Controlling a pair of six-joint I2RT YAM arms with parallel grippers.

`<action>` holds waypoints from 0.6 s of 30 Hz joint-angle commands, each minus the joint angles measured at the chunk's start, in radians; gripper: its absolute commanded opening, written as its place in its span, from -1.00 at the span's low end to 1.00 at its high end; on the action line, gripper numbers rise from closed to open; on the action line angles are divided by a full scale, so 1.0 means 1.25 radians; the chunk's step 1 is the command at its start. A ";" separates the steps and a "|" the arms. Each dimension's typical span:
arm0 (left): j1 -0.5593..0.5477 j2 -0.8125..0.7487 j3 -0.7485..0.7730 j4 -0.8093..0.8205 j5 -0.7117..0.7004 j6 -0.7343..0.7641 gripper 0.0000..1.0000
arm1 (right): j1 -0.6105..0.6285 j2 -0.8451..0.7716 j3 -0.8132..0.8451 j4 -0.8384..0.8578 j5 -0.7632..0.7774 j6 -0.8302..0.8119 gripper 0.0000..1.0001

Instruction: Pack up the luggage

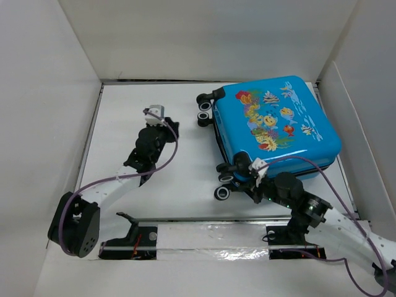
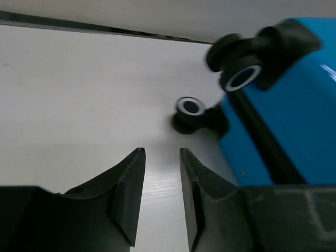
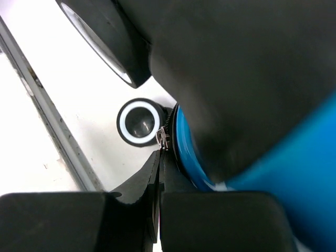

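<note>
at the near edge of the white worktop (image 1: 117, 124), a glossy taped white strip (image 1: 210, 241) runs between the two arm bases. just beyond it the right arm (image 1: 297, 201) reaches in to the near left corner of the luggage (image 1: 275, 120), a small bright blue hard-shell suitcase printed with cartoon fish and coral. it lies flat and closed on the right half of the worktop toward the far side, its black-and-white wheels pointing left. the right jaws are pressed fully together, their tips meeting a small silver metal zip pull (image 3: 163, 137) on the dark seam of the case, beside a near wheel (image 3: 139, 123); whether the pull is actually pinched cannot be told. farther out on the left, the left arm (image 1: 148, 148) stretches over bare worktop; the left jaws stand parted by only a narrow gap with nothing between them, aimed toward the far pair of wheels (image 2: 190, 107) and well short of them. plain white walls (image 1: 204, 37) enclose the far side
</note>
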 commanded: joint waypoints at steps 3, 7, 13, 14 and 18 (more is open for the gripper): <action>-0.040 0.060 0.130 0.005 0.147 -0.006 0.34 | -0.009 -0.223 -0.004 -0.045 0.069 0.104 -1.00; -0.040 0.209 0.302 -0.017 0.230 0.037 0.81 | 0.000 -0.445 0.008 -0.153 0.108 0.160 -1.00; -0.032 0.363 0.519 -0.173 0.395 0.234 0.98 | 0.008 -0.443 0.011 -0.150 0.132 0.164 -1.00; -0.021 0.408 0.591 -0.230 0.441 0.248 0.98 | 0.008 -0.414 0.015 -0.142 0.126 0.158 -1.00; 0.007 0.514 0.772 -0.400 0.512 0.328 0.98 | 0.008 -0.318 0.043 -0.116 0.096 0.128 -1.00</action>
